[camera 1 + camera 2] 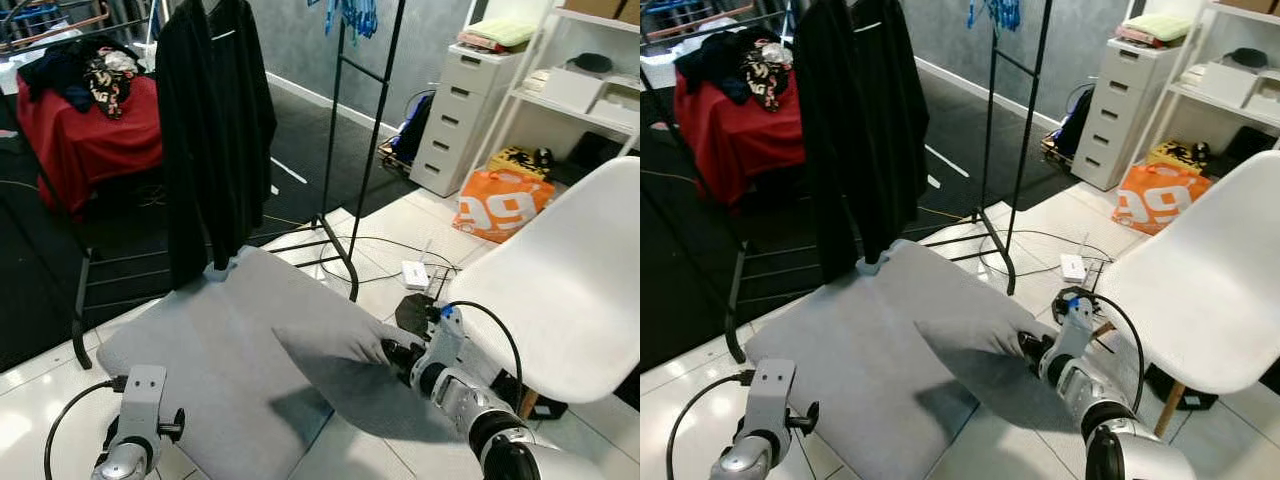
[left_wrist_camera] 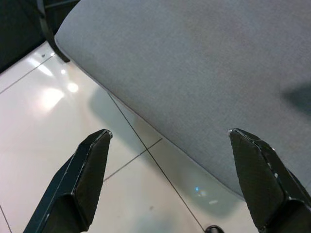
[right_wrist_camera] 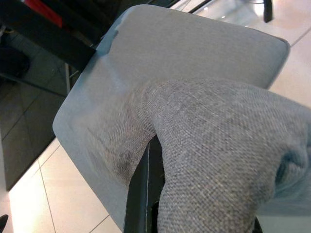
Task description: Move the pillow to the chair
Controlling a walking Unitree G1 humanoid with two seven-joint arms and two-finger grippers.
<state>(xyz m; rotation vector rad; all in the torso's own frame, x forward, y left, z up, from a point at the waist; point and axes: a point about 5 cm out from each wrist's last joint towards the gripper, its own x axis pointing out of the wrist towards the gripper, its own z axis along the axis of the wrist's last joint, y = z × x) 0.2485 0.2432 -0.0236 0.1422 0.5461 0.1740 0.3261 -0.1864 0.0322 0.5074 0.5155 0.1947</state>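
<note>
Right gripper jaws pinching a corner of the grey pillow, which is over a grey ottoman
Left gripper hovers just above the ottoman's near edge with its jaws spread wide, holding nothing; the white chair stands just beside the pillow on the robot's right, and a black coat hangs on a rack behind it
</note>
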